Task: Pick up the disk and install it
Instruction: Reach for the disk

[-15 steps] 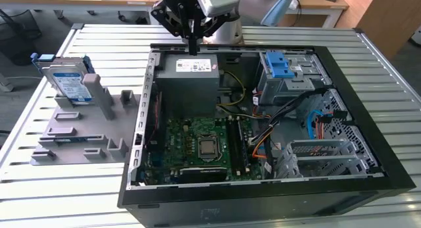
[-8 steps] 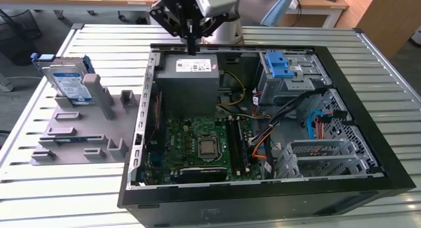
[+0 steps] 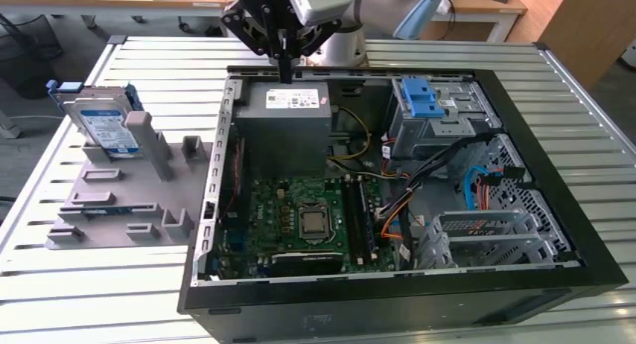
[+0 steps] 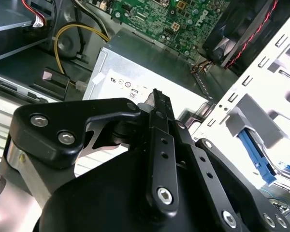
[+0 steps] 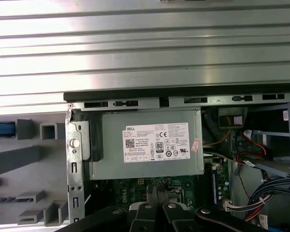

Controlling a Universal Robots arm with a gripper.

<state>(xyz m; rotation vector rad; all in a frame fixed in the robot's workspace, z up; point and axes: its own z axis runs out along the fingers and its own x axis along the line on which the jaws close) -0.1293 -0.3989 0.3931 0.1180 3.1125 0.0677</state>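
The disk (image 3: 107,124), silver with a white-and-blue label and a blue bracket, stands on edge in a grey slotted holder (image 3: 129,195) on the exterior view's left, outside the computer case. My gripper (image 3: 286,74) hangs well apart from it, over the back edge of the open case. Its thin black fingers are shut with nothing between them. In both wrist views the gripper (image 4: 157,96) (image 5: 157,191) points down over the large grey metal box (image 5: 150,145) with a white sticker.
The open black computer case (image 3: 398,303) lies flat on a slatted metal table (image 3: 149,61). Inside it are a green motherboard (image 3: 298,217), bundled cables (image 3: 398,195), a blue latch piece (image 3: 422,98) on a metal bay, and a drive cage (image 3: 487,240).
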